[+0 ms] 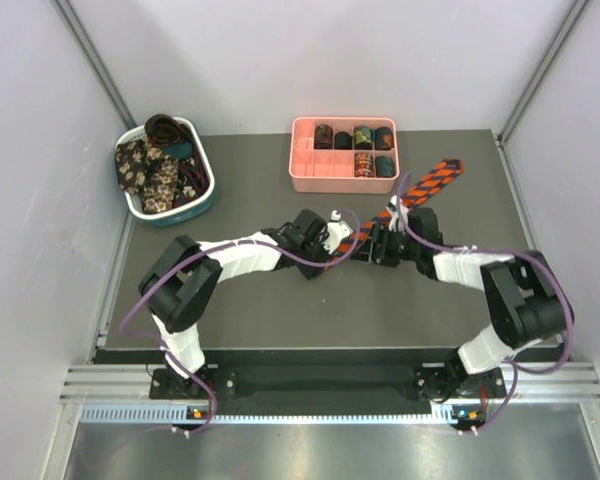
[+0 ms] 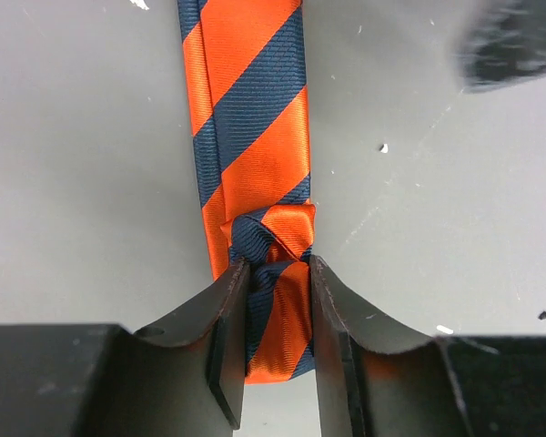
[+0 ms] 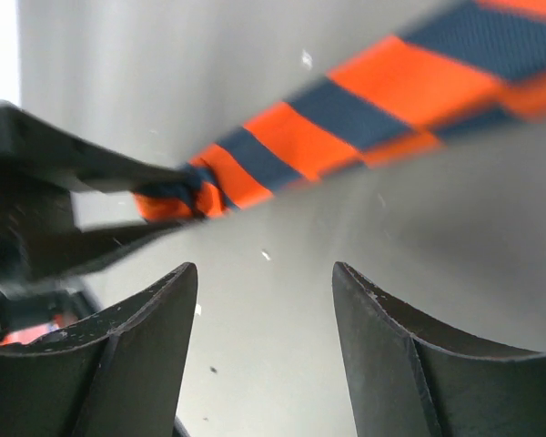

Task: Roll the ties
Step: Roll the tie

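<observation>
An orange and dark-striped tie [image 1: 420,192] lies diagonally on the dark table, its wide end at the back right. My left gripper [image 2: 278,273] is shut on the tie's narrow end [image 2: 275,314], which is folded over into a small first turn [image 2: 275,235]. In the top view the left gripper [image 1: 342,246] sits mid-table. My right gripper [image 3: 264,282] is open and empty, just beside the tie [image 3: 346,127], facing the left gripper's fingers [image 3: 91,164]; in the top view it [image 1: 372,248] is right of the left gripper.
A pink compartment tray [image 1: 305,160] with several rolled ties stands at the back centre. A white-and-teal basket [image 1: 202,200] with floral and dark ties stands at the back left. Grey walls close in both sides.
</observation>
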You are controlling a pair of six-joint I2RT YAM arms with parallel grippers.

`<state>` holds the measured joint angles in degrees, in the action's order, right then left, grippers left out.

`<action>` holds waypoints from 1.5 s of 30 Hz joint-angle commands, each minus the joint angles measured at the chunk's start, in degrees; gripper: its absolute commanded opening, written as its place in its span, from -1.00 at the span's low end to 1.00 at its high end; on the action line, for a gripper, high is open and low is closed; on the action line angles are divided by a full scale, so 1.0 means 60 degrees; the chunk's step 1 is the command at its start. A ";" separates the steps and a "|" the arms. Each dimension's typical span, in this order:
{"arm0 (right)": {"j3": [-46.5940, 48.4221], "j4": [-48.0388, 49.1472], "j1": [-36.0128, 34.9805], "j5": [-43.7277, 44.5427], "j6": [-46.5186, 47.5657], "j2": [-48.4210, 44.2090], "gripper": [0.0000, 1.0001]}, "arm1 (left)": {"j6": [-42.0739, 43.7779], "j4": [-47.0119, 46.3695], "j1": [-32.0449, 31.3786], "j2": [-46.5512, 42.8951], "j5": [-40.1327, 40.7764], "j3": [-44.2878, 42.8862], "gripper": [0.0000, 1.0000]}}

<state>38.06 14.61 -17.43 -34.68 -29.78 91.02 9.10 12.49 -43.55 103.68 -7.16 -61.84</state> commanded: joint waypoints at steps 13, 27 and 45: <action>-0.1554 -0.2053 -0.5118 0.7856 0.1564 -0.5077 0.17 | -0.0301 0.2253 0.0007 0.1015 -0.0345 -0.0824 -0.31; 0.2248 -0.3196 -1.1183 1.3772 0.4522 -0.0307 0.19 | -0.0579 0.3542 -0.0007 0.1675 -0.0594 -0.1762 -0.31; 0.9227 -0.9232 -0.9693 1.5872 0.4245 0.6304 0.18 | -0.1063 0.6032 -0.0007 0.2670 -0.0579 -0.3621 -0.30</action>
<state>90.37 -34.87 -76.95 57.56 -3.64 127.79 4.60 37.71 -43.16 115.48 -8.10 -83.00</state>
